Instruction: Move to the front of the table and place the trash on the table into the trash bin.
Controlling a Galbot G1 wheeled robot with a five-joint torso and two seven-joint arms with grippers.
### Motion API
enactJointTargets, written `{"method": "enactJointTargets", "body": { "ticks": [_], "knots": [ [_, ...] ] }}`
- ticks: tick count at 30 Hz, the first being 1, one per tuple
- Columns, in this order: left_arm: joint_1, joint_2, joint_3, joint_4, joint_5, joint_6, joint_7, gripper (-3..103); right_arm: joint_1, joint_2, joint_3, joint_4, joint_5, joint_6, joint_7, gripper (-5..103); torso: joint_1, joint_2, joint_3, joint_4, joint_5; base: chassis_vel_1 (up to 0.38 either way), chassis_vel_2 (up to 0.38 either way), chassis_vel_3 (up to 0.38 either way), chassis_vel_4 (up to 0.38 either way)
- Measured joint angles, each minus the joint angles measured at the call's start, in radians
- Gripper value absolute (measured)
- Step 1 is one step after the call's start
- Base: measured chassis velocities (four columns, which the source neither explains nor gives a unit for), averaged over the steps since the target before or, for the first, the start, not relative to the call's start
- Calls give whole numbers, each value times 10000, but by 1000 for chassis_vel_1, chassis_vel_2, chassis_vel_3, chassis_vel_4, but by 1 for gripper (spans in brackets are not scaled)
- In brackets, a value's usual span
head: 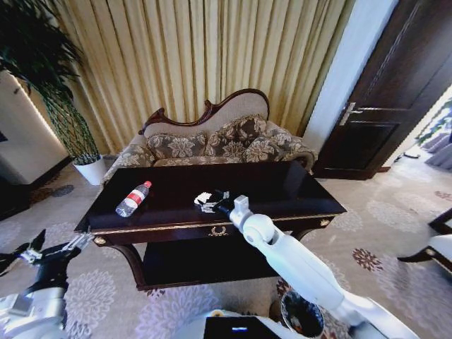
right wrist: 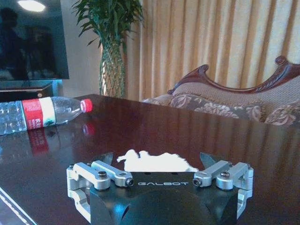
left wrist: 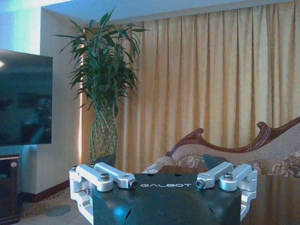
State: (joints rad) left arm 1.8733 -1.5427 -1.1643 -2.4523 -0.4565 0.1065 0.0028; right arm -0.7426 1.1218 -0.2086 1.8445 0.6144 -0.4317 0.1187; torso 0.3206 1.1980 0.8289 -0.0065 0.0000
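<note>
Down by the robot's base sits the trash bin (head: 302, 315), with nothing dropped in yet as far as I can judge. On the table (head: 296, 191), the right gripper (head: 212, 203) is spread around the paper wad (right wrist: 154, 162); the bottle (head: 133, 199) lies well apart, the left gripper (head: 42, 253) open beside the table.

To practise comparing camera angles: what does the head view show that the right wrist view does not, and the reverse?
Only the head view: the trash bin, the table's gold crest, a dark door, the left gripper. Only the right wrist view: a dark screen. Both: the table, the bottle, the white paper wad between the right gripper's open fingers, the sofa.
</note>
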Motion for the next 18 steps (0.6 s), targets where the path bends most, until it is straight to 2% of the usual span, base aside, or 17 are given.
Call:
{"method": "enactJointTargets", "body": {
  "ticks": [10, 18],
  "knots": [
    [76, -10, -197, -70, -106, -60, 9, 100, 559, 487, -311, -843, -47, -1, 0, 100, 0, 0, 0, 0, 0, 0, 0, 0, 0],
    [9, 45, -168, -81, -117, -60, 11, 100, 486, 464, -223, -928, -101, 0, 0, 100, 0, 0, 0, -1, 0, 0, 0, 0, 0]
  ]
}}
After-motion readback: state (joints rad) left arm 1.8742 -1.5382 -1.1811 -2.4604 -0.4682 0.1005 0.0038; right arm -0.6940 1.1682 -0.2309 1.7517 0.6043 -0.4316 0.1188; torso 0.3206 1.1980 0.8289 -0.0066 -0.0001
